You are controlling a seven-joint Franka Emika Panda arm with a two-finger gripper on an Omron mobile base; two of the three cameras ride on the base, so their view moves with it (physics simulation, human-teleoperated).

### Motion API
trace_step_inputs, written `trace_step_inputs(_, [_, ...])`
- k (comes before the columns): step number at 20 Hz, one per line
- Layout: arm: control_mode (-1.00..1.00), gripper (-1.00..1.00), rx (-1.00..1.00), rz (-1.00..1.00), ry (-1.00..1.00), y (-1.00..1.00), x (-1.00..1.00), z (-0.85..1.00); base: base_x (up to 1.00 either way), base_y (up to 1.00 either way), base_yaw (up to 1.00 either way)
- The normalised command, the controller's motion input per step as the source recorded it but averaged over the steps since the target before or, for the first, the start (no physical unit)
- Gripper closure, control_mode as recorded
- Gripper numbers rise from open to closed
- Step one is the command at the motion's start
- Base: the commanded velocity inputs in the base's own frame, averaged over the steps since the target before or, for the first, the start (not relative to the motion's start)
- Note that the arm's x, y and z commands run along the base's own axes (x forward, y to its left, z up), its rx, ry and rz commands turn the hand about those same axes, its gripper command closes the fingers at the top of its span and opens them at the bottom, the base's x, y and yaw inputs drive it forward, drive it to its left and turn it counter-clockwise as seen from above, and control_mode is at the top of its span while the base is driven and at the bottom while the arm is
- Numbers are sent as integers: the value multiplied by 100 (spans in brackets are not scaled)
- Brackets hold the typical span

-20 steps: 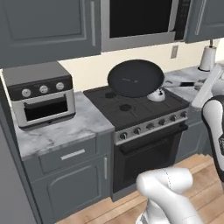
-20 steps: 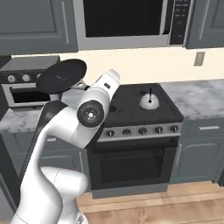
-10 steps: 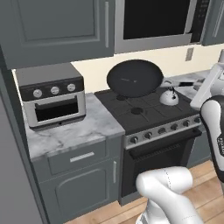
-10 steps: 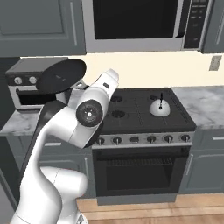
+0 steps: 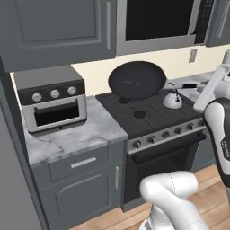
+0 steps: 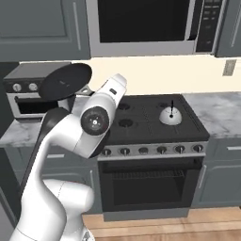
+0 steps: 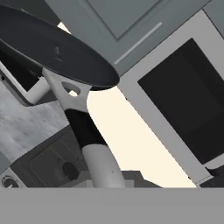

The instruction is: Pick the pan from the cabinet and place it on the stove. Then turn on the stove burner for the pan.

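The black pan [image 5: 137,80] hangs tilted in the air over the back left of the stove [image 5: 148,120]. Its slim handle [image 7: 89,131] runs back into my gripper [image 6: 95,90], which is shut on it. In the right base view the pan [image 6: 65,80] floats left of the stove [image 6: 141,123], in front of the toaster oven. The hand view looks along the handle to the pan's [image 7: 52,48] inside. The front knobs [image 5: 165,134] line the stove's front edge. The dark grey wall cabinet [image 5: 58,27] above the counter has its doors closed.
A small silver kettle [image 5: 172,99] stands on the stove's front right burner. A grey toaster oven [image 5: 51,99] sits on the marble counter [image 5: 76,137] to the left. A microwave [image 5: 157,20] hangs over the stove, close above the pan.
The whole scene has slid to the right in both base views, so the base has driven. The pan stays in my grip at the same place relative to the arm.
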Motion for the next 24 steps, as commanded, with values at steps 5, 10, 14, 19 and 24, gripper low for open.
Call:
trace_step_inputs(5, [100, 100, 0, 0, 0, 0, 0, 0, -1, 0, -25])
trace_step_inputs(10, [100, 100, 0, 0, 0, 0, 0, 0, -2, 11, -28])
trace_step_inputs(14, [100, 100, 0, 0, 0, 0, 0, 0, -5, 48, -25])
trace_step_inputs(19, [100, 100, 0, 0, 0, 0, 0, 0, 0, 48, -21])
trace_step_inputs(24, [100, 100, 0, 0, 0, 0, 0, 0, 12, 45, -13])
